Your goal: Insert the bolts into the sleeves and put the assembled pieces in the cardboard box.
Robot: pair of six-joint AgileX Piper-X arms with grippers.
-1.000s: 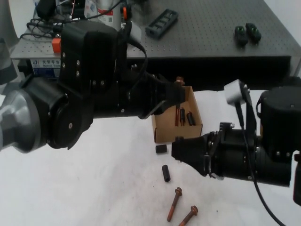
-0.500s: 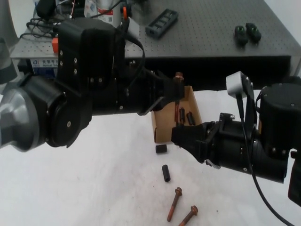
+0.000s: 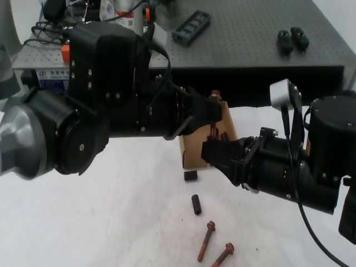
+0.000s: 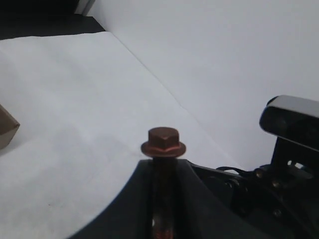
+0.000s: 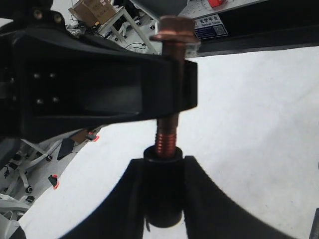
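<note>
Lit brightly and evenly from above in the high view, leaving the white cloth (image 3: pixel 100 211) almost blown out and casting only faint, soft shadows beside the loose bolts (image 3: pixel 207 240). Showing plenty of detail on the black arms (image 3: pixel 83 128). Glowing pale behind the bolt (image 4: pixel 163 144) in the left wrist view. Backlit around the dark sleeve (image 5: pixel 162 199) in the right wrist view.

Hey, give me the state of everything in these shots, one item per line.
Held bolt: upright, threaded tip at the held sleeve's mouth.
Left pincer: shut on held bolt.
Right pincer: shut on held sleeve.
Box: open on top.
Loose sleeves: lying down, no bolts in them.
Loose bolts: lying flat, unsleeved.
</note>
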